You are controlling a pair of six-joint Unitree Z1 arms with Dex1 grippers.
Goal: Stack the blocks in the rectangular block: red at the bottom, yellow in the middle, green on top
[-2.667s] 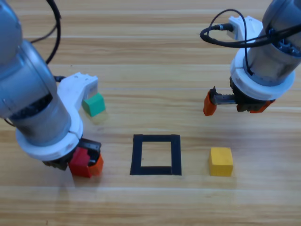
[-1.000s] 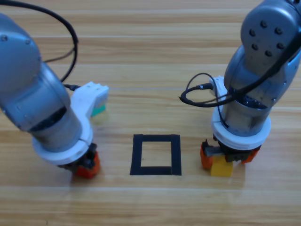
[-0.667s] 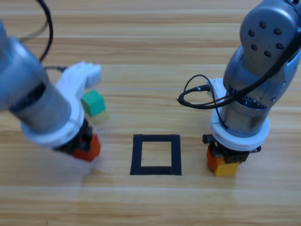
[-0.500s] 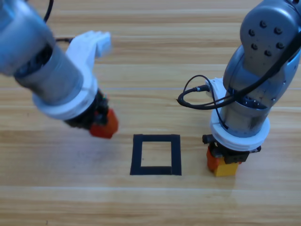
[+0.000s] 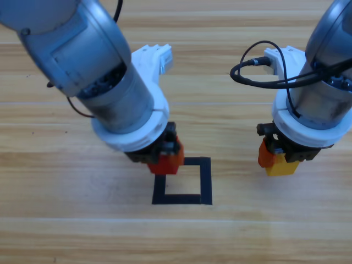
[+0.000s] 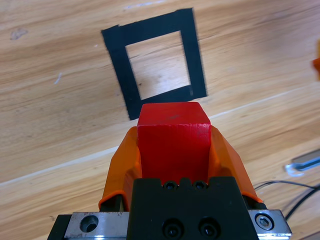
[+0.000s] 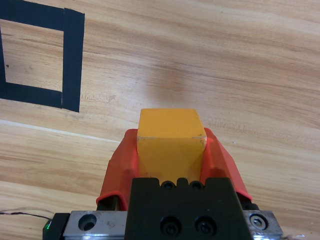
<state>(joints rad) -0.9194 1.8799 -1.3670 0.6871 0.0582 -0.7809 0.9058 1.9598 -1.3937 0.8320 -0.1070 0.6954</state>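
My left gripper is shut on the red cube and holds it over the upper left corner of the black tape rectangle. In the left wrist view the red cube sits between the orange jaws, with the tape rectangle just beyond it. My right gripper is shut on the yellow cube, lifted off the table to the right of the rectangle. The right wrist view shows the yellow cube clamped in the jaws, the tape rectangle at the upper left. The teal-green cube is hidden behind the left arm.
The left arm's large grey body covers the table's upper left. The right arm with its black cable fills the upper right. Bare wood lies along the front edge.
The left gripper has carried the red cube rightward to the rectangle's upper left corner. The right gripper has lifted the yellow cube and moved it up and slightly right.
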